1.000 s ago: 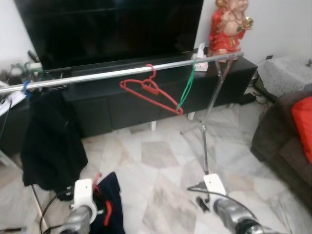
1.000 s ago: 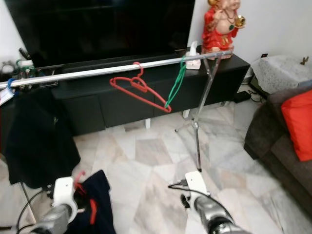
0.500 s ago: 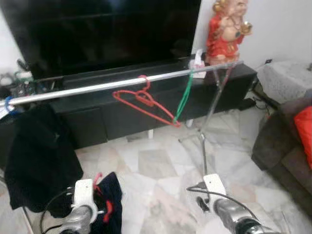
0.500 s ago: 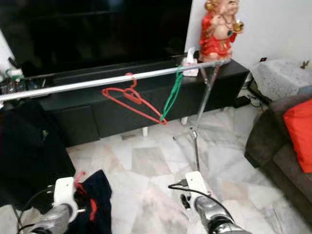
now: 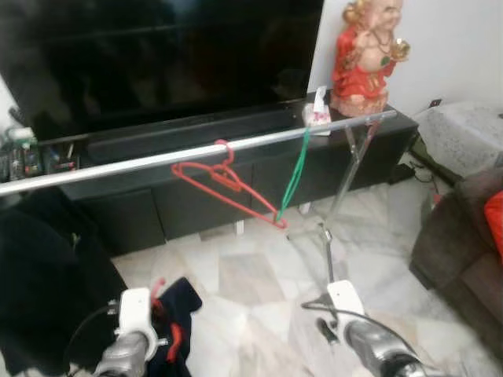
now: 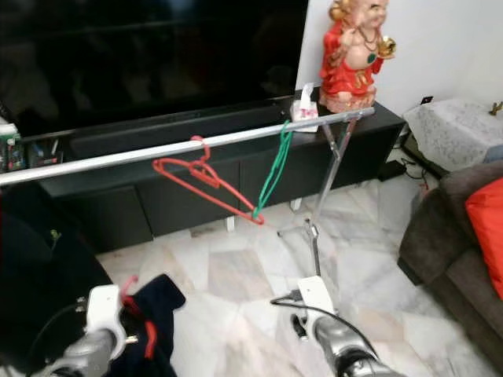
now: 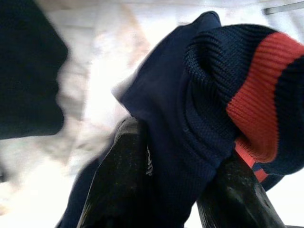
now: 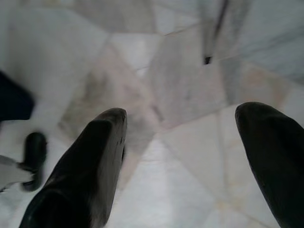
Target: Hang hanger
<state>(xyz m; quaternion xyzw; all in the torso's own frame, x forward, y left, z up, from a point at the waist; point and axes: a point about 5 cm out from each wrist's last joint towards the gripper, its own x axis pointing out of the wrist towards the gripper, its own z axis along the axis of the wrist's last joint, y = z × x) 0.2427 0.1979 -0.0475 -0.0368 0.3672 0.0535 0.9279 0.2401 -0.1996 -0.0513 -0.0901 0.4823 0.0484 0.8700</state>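
Observation:
A silver clothes rail (image 5: 157, 159) runs across in front of me at chest height. An empty red hanger (image 5: 228, 184) and a green hanger (image 5: 296, 169) hang on it, and a black garment (image 5: 39, 290) hangs at its left end. Low at the left, my left gripper (image 7: 180, 156) is shut on a navy knit garment (image 7: 209, 95) with a red stripe. A red hanger hook (image 5: 157, 287) pokes out beside that wrist, above the navy cloth (image 5: 179, 310). My right gripper (image 8: 183, 118) is open above the marble floor, holding nothing.
The rail's folding stand (image 5: 328, 236) rises from the floor just ahead of my right arm (image 5: 369, 345). Behind the rail are a black TV cabinet (image 5: 196, 188), a large TV (image 5: 157, 55) and a red statue (image 5: 361, 55). A dark sofa with a red cushion (image 6: 487, 228) is at the right.
The whole view has shifted: the rail now sits lower and further left in the picture and the cabinet looks nearer. Both arms keep the same pose, the left still holding the garment.

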